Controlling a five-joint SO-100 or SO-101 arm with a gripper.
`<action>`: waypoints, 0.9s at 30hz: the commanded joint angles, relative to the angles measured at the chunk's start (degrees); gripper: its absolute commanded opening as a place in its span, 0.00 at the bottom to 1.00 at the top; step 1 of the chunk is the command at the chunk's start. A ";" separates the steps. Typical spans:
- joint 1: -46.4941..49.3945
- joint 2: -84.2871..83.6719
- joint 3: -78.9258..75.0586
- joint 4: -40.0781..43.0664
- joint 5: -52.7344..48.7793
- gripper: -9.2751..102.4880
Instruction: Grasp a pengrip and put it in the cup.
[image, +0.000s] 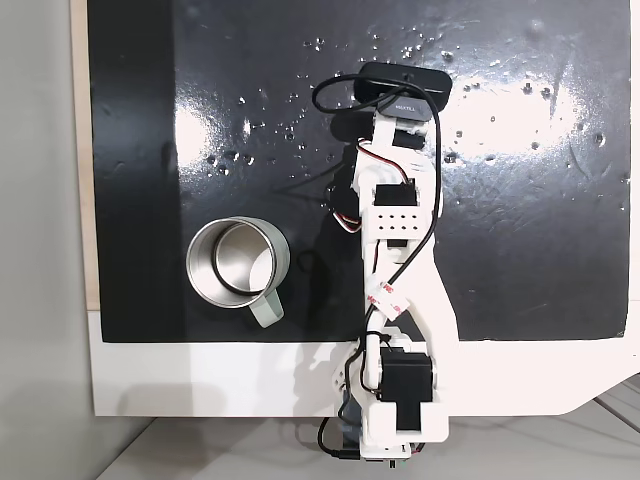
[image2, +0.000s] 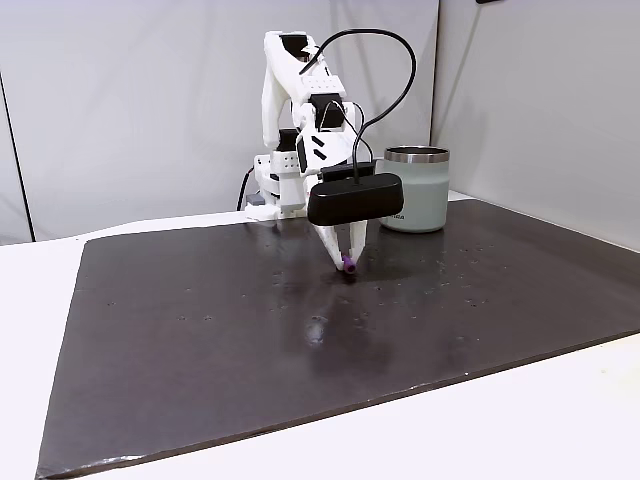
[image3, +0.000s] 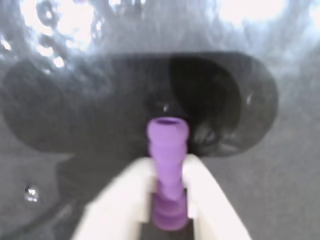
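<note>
The grasp looks made. In the wrist view the gripper is clamped on the purple pengrip, whose open end juts past the white fingertips just above the dark mat. Next the arm likely must lift and carry it to the cup. That cup stands farther back, well apart from the pengrip, to the right in a fixed view.

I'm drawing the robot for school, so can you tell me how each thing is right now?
White two-finger claw: shut on the pengrip, low over the mat.
Tiny purple ribbed pengrip: pinched between the fingers, its open end poking out.
Pale grey-green mug with shiny steel inside: upright, nothing inside.
Shiny black mat: flat, speckled with small marks.
</note>
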 joint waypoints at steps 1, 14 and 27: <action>1.32 0.35 -1.93 -0.62 -0.62 0.09; -3.16 19.86 -11.60 31.38 6.68 0.08; -26.98 42.45 -22.41 57.39 29.18 0.08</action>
